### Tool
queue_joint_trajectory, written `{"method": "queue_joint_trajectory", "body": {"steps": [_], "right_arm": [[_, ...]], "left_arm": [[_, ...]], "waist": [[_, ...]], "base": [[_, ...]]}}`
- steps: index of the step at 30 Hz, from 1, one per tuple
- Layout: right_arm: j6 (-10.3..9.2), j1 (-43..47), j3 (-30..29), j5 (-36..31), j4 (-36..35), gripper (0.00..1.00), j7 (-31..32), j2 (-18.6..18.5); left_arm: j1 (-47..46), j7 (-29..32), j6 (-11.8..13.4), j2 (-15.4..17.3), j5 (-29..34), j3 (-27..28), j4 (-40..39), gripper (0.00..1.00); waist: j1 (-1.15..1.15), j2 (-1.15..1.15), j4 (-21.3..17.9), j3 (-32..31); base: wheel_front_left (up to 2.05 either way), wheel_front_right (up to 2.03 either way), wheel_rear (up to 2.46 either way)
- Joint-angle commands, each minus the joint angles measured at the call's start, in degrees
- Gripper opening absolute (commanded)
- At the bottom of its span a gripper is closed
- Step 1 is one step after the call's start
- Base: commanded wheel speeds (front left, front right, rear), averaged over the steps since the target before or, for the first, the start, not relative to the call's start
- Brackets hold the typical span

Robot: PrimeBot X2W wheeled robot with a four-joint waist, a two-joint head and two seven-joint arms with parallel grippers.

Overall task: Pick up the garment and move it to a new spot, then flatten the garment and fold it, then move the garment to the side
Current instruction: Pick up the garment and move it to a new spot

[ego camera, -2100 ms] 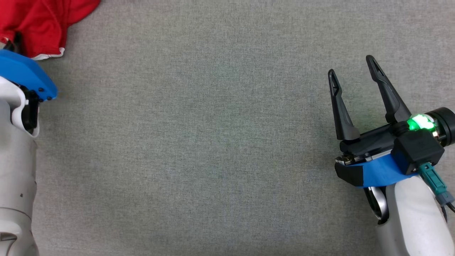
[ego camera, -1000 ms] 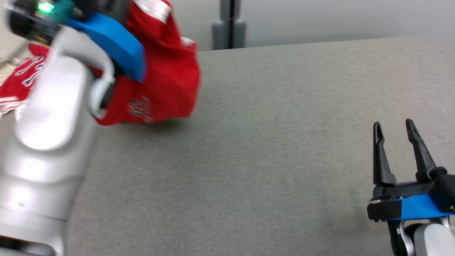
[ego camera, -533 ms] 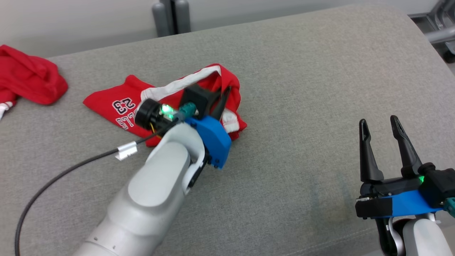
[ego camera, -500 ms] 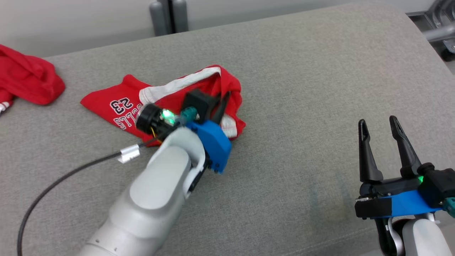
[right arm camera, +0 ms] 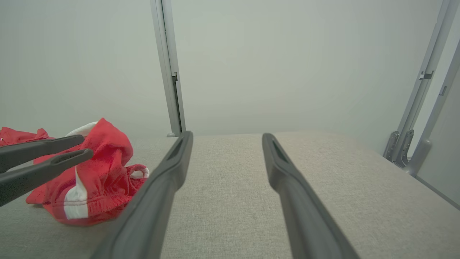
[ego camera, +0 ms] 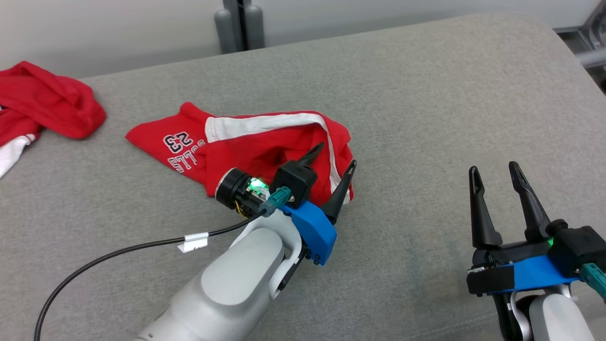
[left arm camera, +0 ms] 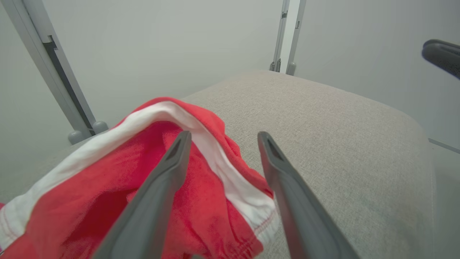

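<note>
**Placement apparently done; flattening pending**

Left gripper (ego camera: 335, 158) stands wide, gripping nothing, at the near edge of the red garment (ego camera: 265, 137), which lies crumpled on the cushion (ego camera: 426, 94), seemingly placed for flattening. Right gripper (ego camera: 492, 168), likewise spread and empty, hovers well apart.

Left end effector (ego camera: 334, 158) stretched forward, jaws apart — right end effector (ego camera: 493, 168) close in, jaws likewise apart

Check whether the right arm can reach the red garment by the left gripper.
Probably yes. The cushion between the right gripper and the garment has nothing on it, and the right jaws are open. The left gripper, open over the garment's right end, could crowd that side.
</note>
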Motion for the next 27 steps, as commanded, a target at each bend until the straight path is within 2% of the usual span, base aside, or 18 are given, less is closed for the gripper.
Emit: {"method": "queue_joint_trajectory", "body": {"steps": [1, 5, 8, 16, 17, 27], "right_arm": [[0.01, -0.23, 0.05, 0.36, 0.38, 1.0, -0.18, -0.02], [0.01, 0.56, -0.47, 0.27, 0.64, 1.0, -0.18, -0.02], [0.01, 1.42, -0.89, 0.31, 0.76, 1.0, -0.18, -0.02], [0.01, 3.83, -1.61, 0.11, 1.79, 1.0, -0.18, -0.03], [0.01, 3.83, -1.61, 0.11, 1.79, 1.0, -0.18, -0.03], [0.01, 7.86, -1.75, 1.49, 2.89, 1.0, -0.18, -0.03]], "left_arm": [[0.07, -1.07, 0.88, 0.08, -1.21, -0.62, -0.36, 1.0], [1.04, -2.3, 1.89, 0.08, -2.36, -0.67, -0.25, 1.0], [2.27, -2.63, 2.65, 0.13, -2.74, 1.26, 0.26, 1.0], [11.37, -2.68, 5.1, 3.26, 0.06, 11.17, -5.95, 1.0], [11.37, -2.68, 5.1, 3.26, 0.06, 11.17, -5.95, 1.0], [25.62, -2.69, 5.73, 5.65, 3.57, 23.83, -14.17, 1.0]], "waist": [[0.0, 0.0, 0.8, -0.56], [0.0, 0.0, 2.46, -2.2], [0.0, 0.0, 3.63, -3.78], [0.0, 0.0, 6.93, -8.13], [0.0, 0.0, 6.93, -8.13], [0.0, 0.0, 10.39, -11.78]], "base": [[0.0, 0.0, 0.0], [0.0, 0.0, 0.0], [0.0, 0.0, 0.0], [0.0, 0.0, 0.0], [0.0, 0.0, 0.0], [0.0, 0.0, 0.0]]}}
